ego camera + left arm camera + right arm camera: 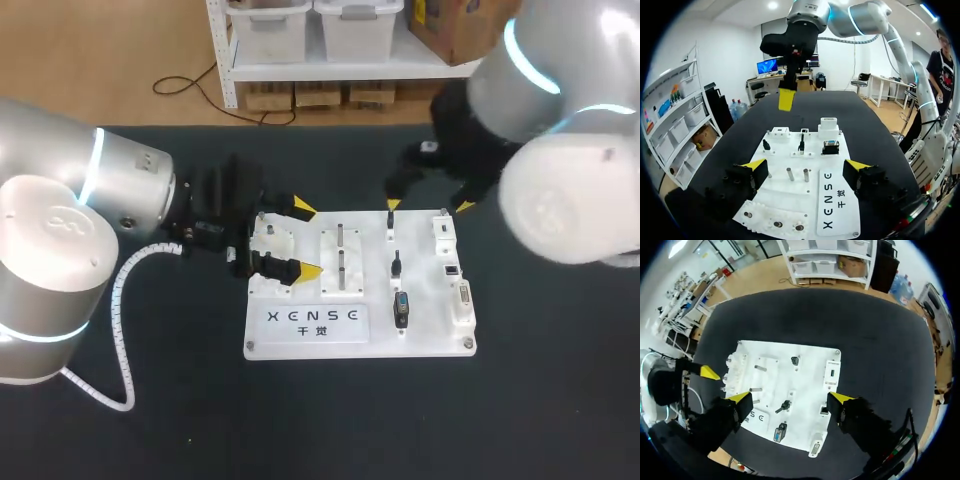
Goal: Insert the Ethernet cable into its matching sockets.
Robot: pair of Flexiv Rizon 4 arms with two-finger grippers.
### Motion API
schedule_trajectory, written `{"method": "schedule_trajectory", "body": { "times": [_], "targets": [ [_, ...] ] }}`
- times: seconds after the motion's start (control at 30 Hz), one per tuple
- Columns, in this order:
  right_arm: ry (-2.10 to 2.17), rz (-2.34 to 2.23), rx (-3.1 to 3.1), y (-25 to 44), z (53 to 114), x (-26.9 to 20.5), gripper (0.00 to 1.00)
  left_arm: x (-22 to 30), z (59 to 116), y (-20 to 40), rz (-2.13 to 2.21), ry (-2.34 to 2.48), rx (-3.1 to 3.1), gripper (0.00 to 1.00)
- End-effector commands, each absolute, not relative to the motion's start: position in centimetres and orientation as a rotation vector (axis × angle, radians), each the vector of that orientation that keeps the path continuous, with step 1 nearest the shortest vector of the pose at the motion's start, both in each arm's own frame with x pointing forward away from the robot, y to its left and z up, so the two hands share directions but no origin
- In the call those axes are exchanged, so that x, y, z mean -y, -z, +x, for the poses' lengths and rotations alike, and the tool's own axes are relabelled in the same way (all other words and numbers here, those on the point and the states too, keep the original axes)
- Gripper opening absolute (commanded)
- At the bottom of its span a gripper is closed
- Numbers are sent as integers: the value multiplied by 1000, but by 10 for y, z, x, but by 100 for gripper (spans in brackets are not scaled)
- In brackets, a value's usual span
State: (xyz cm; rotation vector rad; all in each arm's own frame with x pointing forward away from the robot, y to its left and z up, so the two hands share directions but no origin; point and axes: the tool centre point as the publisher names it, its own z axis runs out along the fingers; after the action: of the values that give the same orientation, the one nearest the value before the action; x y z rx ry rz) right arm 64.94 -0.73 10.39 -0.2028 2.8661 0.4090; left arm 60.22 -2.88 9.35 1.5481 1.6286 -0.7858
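Head view: the white board (300, 335) lies mid-frame on the dark desk (150, 430). Its parts are small and hard to read. Down its right-middle run a small black piece (391, 222), a short black plug (396, 265) and a larger dark connector (401, 308). Which of these belongs to the Ethernet cable cannot be told. A small socket (452, 270) sits in the board's right-hand column. The left end effector (303, 240), fingers apart, hangs over the board's left end. The right end effector (430, 206), fingers wide apart, is over its upper right edge, and its arm is cut off by the frame.

Left wrist view: the left end effector (806, 167) is spread over the board (790, 200), with two metal pegs (789, 173) between its fingers. Just beyond the pegs stands the short black plug (801, 146). Farther ahead, only one of the right end effector's fingertips (785, 100) shows.

Right wrist view: the right end effector (790, 399) is spread above the board (775, 352), and the short black plug (785, 406) lies under the gap, touching neither finger. Beside it, one of the left end effector's fingertips (710, 372) shows; its body and part of its arm show too.
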Motion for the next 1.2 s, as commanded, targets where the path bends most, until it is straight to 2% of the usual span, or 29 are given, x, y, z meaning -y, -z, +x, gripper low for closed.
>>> {"method": "schedule_trajectory", "body": {
  "times": [0.03, 0.5, 1.03, 1.07, 1.1, 1.13, 1.17, 1.2],
  "targets": [
    [-44, -139, -2876, -89, 644, -5, 100, 28, 603, -92, 1548, 787, -1625, 100],
    [24, -132, -2966, -52, 630, -19, 100, 28, 603, -92, 1548, 787, -1625, 100],
    [28, -145, -3006, -32, 626, -13, 100, 28, 603, -92, 1548, 787, -1625, 100],
    [26, -145, -3007, -32, 625, -13, 96, 28, 603, -92, 1548, 787, -1625, 100],
    [14, -138, -3009, -30, 625, -12, 82, 28, 603, -92, 1548, 787, -1625, 100],
    [10, -142, -3009, -29, 625, -12, 78, 28, 603, -92, 1548, 787, -1625, 100],
    [11, -145, -3009, -29, 625, -12, 59, 28, 603, -92, 1548, 787, -1625, 100],
    [11, -148, -3010, -29, 625, -12, 48, 28, 603, -92, 1548, 787, -1625, 100]
  ]
}}
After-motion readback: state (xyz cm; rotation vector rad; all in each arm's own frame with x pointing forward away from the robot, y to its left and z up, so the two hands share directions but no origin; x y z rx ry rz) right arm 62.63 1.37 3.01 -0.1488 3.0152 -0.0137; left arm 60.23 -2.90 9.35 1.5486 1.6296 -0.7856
